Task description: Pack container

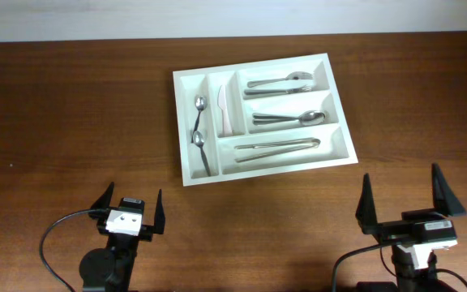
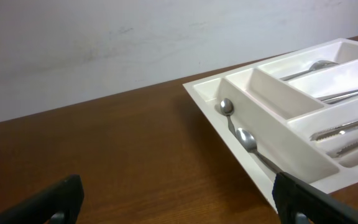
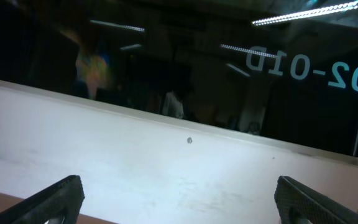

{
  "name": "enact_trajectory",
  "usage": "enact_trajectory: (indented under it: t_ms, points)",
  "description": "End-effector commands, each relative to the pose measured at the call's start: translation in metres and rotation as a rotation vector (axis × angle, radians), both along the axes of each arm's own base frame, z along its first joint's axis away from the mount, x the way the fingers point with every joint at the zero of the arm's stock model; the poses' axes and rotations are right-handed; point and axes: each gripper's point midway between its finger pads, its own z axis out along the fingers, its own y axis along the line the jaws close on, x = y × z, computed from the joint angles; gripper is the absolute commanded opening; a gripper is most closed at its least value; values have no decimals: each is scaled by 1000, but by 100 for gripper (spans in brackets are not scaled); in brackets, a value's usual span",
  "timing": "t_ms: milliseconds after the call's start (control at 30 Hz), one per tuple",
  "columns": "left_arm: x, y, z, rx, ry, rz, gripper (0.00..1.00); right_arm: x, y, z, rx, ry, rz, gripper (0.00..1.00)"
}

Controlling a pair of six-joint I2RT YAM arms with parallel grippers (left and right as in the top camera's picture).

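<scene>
Currently, note left gripper [image 1: 133, 199] at lower left and right gripper [image 1: 401, 188] at lower right, fingers spread wide, holding nothing. Locate container [image 1: 178, 130] at upper centre, cutlery [image 1: 278, 83] in all five compartments. Judge packing near complete; next, search table [image 1: 55, 122] for loose pieces before reaching.

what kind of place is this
Likely a robotics lab or office room, not a kitchen: the left gripper faces a wooden table holding a white cutlery tray, the right gripper faces a wall, and a dark window reflects ceiling strip lights.
</scene>
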Motion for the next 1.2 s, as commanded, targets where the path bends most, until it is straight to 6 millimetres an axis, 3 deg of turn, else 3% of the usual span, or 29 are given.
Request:
enact_trajectory:
  t_ms: [0,133,367,467,1033,1167]
  points:
    - [0,3,-2,9,-2,15,99,1,5,-12,-1,3,32,99]
    - [0,3,-2,9,-2,15,99,10,5,-28,0,41,30,99]
    - [0,3,-2,9,-2,15,99,39,4,-99,6,194,30,99]
    - [0,3,-2,9,-2,15,99,45,4,-119,8,237,30,99]
    - [0,3,-2,9,-2,15,99,55,4,-203,19,500,31,99]
    - [0,3,-2,9,-2,15,99,55,3,-203,20,497,26,99]
